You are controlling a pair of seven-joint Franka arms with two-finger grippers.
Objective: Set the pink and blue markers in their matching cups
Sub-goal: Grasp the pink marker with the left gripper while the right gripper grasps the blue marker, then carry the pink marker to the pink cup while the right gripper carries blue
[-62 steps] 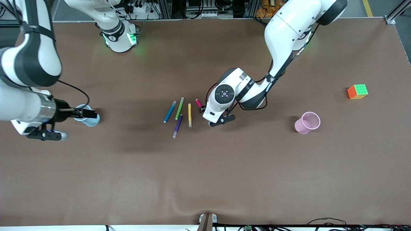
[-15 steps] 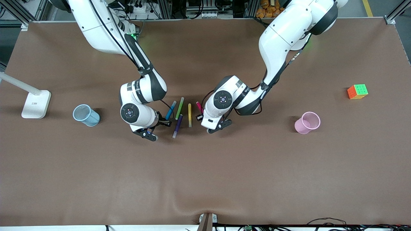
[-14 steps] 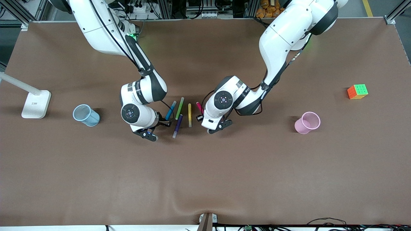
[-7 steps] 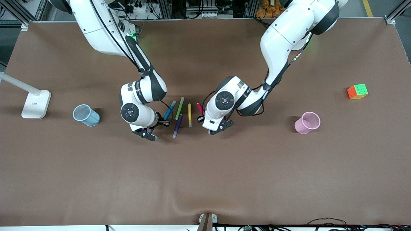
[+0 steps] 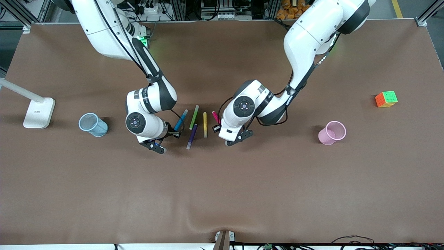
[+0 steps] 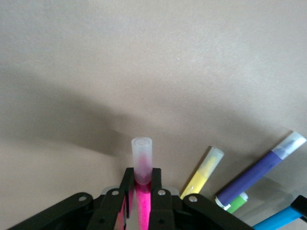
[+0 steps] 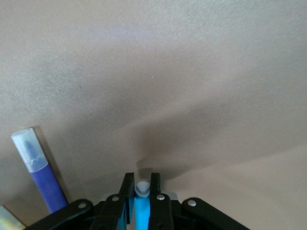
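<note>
Brown table (image 5: 242, 194), left gripper (image 5: 218, 126) clamping pink marker (image 5: 215, 116) beside yellow pen (image 5: 205, 124), right gripper (image 5: 174, 133) clamping blue marker (image 5: 180, 120) near it.

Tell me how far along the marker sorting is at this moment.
Nothing is sorted yet: the blue cup and pink cup show no markers inside. In hand: the right gripper is shut on the blue marker, the left gripper on the pink marker. Left: carry each to its matching cup and drop it in.

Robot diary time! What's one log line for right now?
left gripper: shut on pink marker | right gripper: shut on blue marker | both cups: no markers seen inside
</note>
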